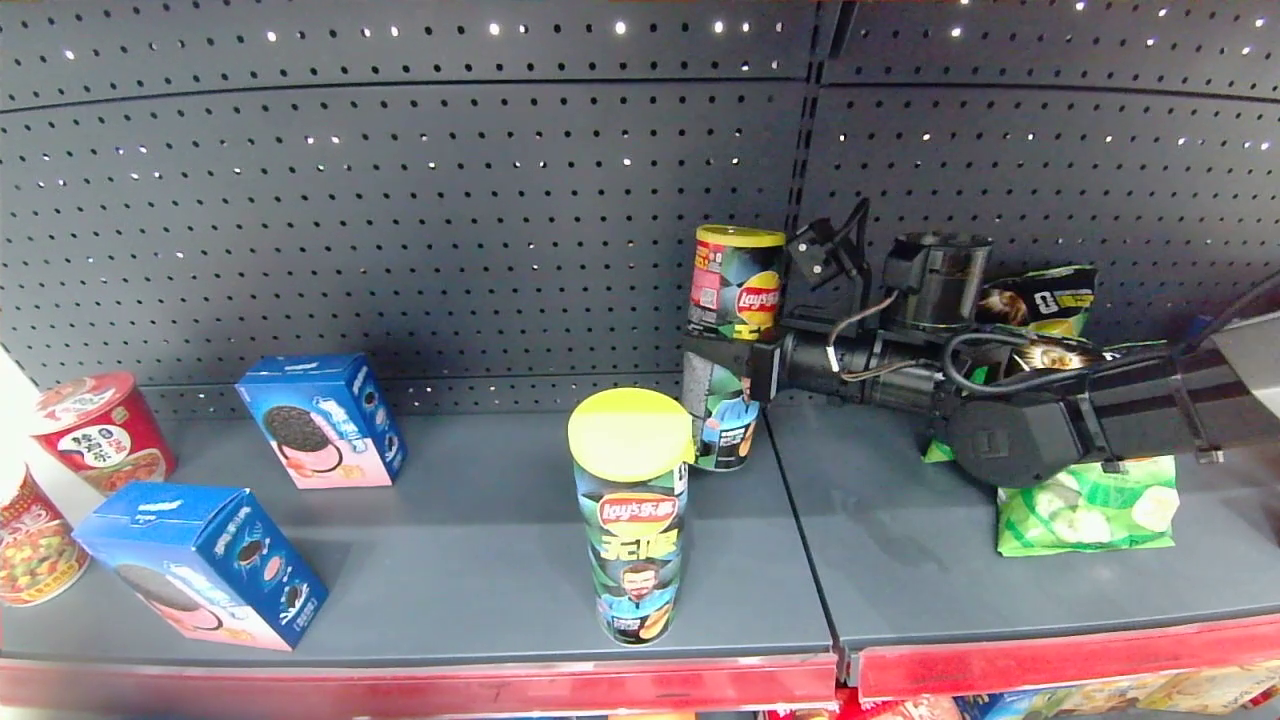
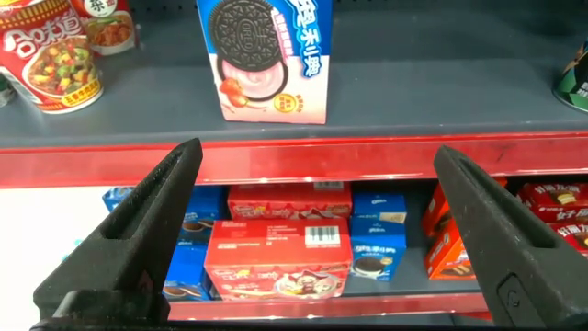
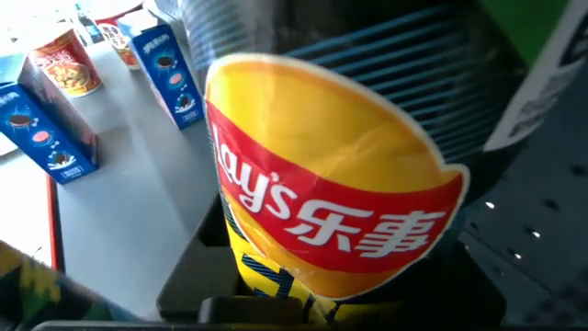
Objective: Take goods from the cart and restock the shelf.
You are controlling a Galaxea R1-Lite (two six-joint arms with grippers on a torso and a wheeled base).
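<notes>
My right gripper [image 1: 735,365] has its fingers clamped around the middle of a glossy printed chip can [image 1: 738,290]. It is a tall cylinder, upright, yellow lid up, near the back edge of the matte grey shelf [image 1: 480,540]. My left gripper [image 2: 317,161] faces the shelf's red front edge, fingers wide apart.

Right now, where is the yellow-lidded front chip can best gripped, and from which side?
Probably around the mid-body of the front chip can, jaws level, coming from the open front of the shelf: it stands upright, round and narrow, clear on both sides.
</notes>
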